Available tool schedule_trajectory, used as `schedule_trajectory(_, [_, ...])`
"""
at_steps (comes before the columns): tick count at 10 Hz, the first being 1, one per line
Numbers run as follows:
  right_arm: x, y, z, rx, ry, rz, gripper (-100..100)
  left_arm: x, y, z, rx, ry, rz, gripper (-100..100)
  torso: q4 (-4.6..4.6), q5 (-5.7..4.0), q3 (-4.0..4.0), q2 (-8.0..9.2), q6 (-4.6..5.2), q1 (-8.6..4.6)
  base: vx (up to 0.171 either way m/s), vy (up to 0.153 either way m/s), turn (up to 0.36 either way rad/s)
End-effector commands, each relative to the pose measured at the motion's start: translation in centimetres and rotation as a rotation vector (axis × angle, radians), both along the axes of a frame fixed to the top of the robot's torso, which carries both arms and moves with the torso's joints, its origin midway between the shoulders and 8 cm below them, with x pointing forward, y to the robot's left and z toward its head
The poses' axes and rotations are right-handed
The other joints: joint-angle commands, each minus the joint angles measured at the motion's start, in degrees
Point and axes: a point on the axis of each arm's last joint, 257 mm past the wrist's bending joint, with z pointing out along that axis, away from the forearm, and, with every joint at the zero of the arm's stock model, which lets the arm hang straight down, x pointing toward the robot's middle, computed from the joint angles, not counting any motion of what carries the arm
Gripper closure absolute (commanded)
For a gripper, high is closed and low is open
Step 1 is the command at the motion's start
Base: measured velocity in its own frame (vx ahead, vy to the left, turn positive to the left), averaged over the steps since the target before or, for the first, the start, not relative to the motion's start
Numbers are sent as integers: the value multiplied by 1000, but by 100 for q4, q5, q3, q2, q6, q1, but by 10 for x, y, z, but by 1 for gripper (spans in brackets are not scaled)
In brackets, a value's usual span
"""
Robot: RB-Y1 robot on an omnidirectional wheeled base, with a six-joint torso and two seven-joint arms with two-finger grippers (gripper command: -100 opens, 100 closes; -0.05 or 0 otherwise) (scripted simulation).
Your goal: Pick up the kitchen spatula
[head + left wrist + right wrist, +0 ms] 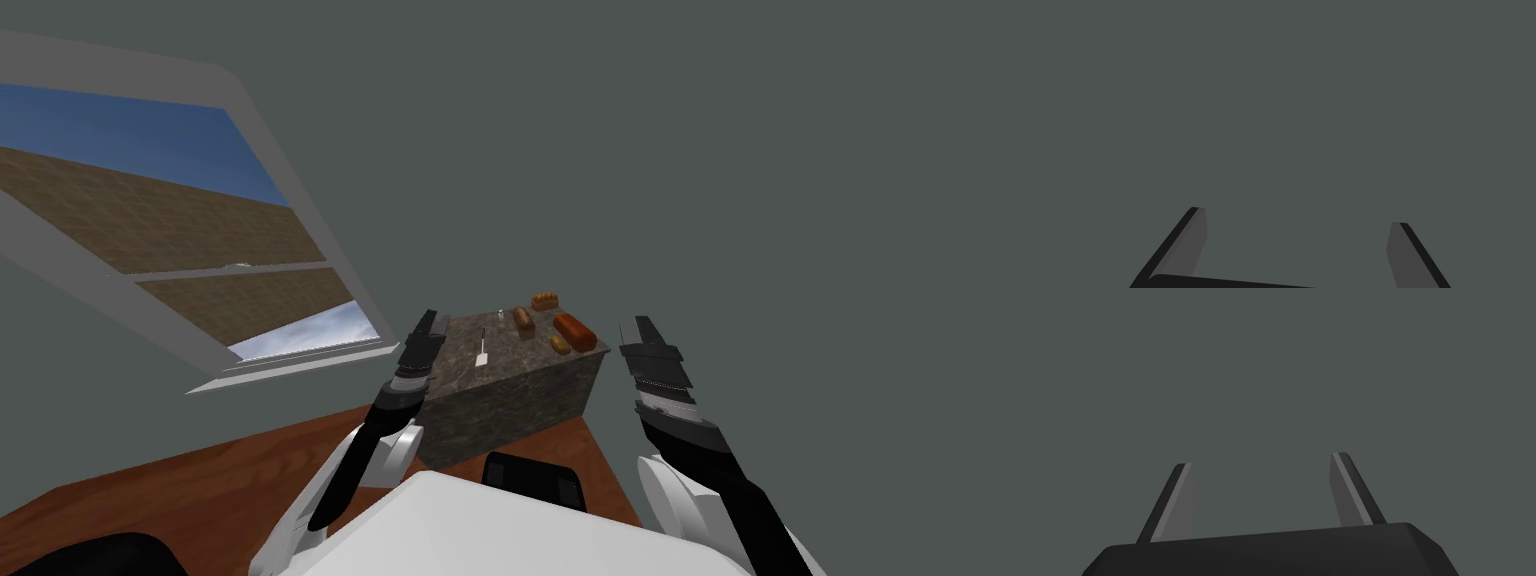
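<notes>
Left gripper (430, 322) at 11 o'clock, by the near-left corner of the mottled stone block (505, 400); right gripper (645, 328) at 1 o'clock. Both have their fingers spread wide, holding nothing. Spatula (482, 349) at 12 o'clock, lying flat on the block's top, apart from both grippers. Brown loaves (574, 331) lie at its 2 o'clock. Window (200, 240) at 10 o'clock.

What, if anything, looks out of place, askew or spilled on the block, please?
Nothing stands out. The slim pale-bladed spatula lies flat on the speckled grey block, apart from the brown bread loaves; nothing looks spilled or broken.
</notes>
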Motion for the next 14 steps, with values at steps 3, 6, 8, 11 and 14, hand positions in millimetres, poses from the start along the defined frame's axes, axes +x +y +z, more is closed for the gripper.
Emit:
schedule_trajectory(3, [0, 0, 0, 0, 0, 0, 0, 10, 7, -19, 60, 83, -2, -100, 0, 0, 0, -1, 0, 1, -28, 16, -61])
schedule_trajectory(6, [0, 0, 0, 0, 0, 0, 0, 22, 23, -46, 120, 199, 14, -100, 0, 0, 0, -2, -2, -3, -32, 11, -96])
schedule_trajectory(8, [0, 0, 0, 0, 0, 0, 0, 28, 34, -61, 150, 262, 24, -100, 0, 0, 0, -2, -1, -2, -29, 12, -91])
schedule_trajectory(11, [0, 0, 0, 0, 0, 0, 0, 33, 43, -76, 202, 330, 25, -100, 0, -1, 0, -1, 0, -3, -28, 9, -93])
schedule_trajectory(14, [0, 0, 0, 0, 0, 0, 0, 40, 71, -107, 241, 463, 61, -100, 0, 0, -2, -5, -2, -2, -25, 9, -120])
